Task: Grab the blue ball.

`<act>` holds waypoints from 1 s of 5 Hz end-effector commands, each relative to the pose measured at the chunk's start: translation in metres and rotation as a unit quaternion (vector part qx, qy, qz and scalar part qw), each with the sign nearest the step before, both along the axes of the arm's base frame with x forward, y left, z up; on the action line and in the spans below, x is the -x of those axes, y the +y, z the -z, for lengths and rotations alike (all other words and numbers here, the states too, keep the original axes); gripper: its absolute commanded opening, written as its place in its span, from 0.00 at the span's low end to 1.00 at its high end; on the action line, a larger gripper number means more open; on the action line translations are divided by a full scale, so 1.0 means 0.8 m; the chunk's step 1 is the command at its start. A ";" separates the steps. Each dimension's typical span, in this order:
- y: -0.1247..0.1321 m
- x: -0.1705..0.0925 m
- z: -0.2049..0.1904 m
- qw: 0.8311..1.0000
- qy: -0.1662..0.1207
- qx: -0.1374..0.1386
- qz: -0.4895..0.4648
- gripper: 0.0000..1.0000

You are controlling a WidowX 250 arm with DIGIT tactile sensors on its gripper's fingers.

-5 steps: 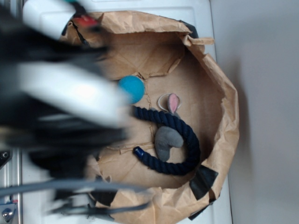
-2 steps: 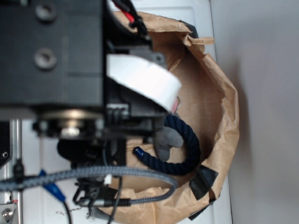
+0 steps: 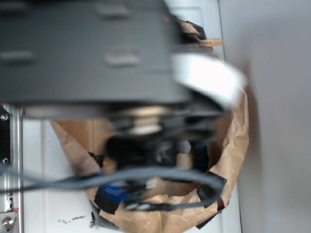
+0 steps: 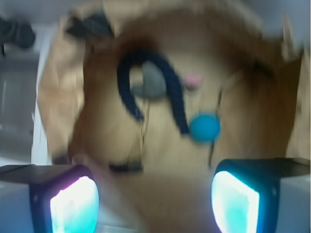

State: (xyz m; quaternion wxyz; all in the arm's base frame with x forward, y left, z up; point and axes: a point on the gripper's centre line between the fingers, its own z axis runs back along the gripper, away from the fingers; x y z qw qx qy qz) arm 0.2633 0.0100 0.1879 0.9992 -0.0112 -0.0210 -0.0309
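Exterior: arm (image 3: 97, 53) now hides blue ball (image 4: 204, 127), rope (image 4: 172, 92).

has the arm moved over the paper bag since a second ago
Yes. In the exterior view the arm has swept rightward, from the bag's left edge to covering most of the paper bag, hiding the blue ball there.

The exterior camera looks straight down, mostly blocked by the blurred arm (image 3: 97, 53); the wrist camera looks down, seemingly closer, both sharing the paper bag (image 3: 238, 141) (image 4: 58, 87).
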 end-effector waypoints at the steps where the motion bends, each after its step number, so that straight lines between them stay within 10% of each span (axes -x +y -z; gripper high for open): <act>1: 0.034 -0.043 -0.003 0.997 0.003 0.033 0.073 1.00; 3: 0.051 0.015 0.022 0.970 -0.024 0.034 0.240 1.00; 5: 0.060 0.008 0.068 0.974 -0.041 0.024 0.220 1.00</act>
